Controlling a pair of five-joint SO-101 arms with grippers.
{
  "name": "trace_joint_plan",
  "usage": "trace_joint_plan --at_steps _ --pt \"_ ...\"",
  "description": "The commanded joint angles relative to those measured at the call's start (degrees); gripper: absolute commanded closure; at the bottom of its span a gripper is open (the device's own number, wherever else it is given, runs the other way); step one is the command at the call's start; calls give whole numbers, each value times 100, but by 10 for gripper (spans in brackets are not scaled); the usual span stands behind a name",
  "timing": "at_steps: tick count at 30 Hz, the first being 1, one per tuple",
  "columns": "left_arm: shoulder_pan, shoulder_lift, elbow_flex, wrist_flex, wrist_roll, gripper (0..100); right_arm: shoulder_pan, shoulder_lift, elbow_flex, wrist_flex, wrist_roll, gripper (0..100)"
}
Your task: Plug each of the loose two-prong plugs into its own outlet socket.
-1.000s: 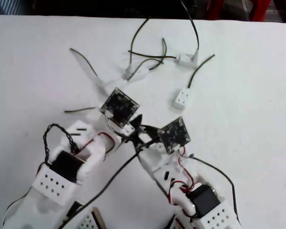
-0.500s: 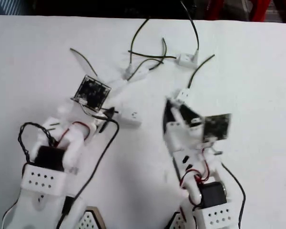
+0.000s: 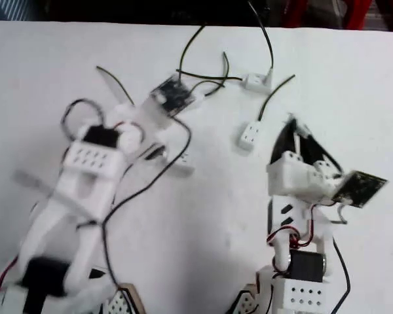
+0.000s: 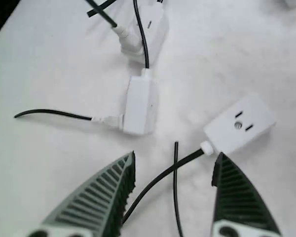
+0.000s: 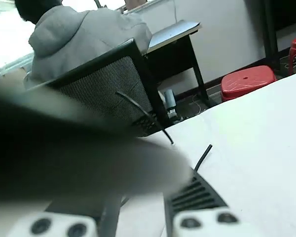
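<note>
Approach step, apparently: left gripper (image 4: 173, 158) released, poised over the cord (image 4: 158, 180) of a face-up socket block (image 4: 239, 123). State of right gripper (image 3: 291, 124) impossible to tell (corded socket block (image 3: 249, 135) at its eight o'clock). Next calls for finding and clamping a loose plug.

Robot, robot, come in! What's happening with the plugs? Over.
Left gripper open, empty, over the cable of a socket. Right gripper aimed at the far edge of the table. Short black wire crosses the cable.
</note>
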Motion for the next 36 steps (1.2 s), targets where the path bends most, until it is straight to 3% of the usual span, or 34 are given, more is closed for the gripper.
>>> trace_joint_plan --at_steps 1,13,22,36 --pt "514 1112 -1011 -527 1152 744 330 -84 -44 -215 -88 981" --pt "1789 3090 -2673 -1547 3015 740 435 -84 -44 -233 -62 981" --pt "1991 4866 -4352 -1521 3095 744 840 -136 -88 -295 -88 981" --pt "2316 6325 -6382 -554 3095 744 831 -136 -88 -312 -88 981"
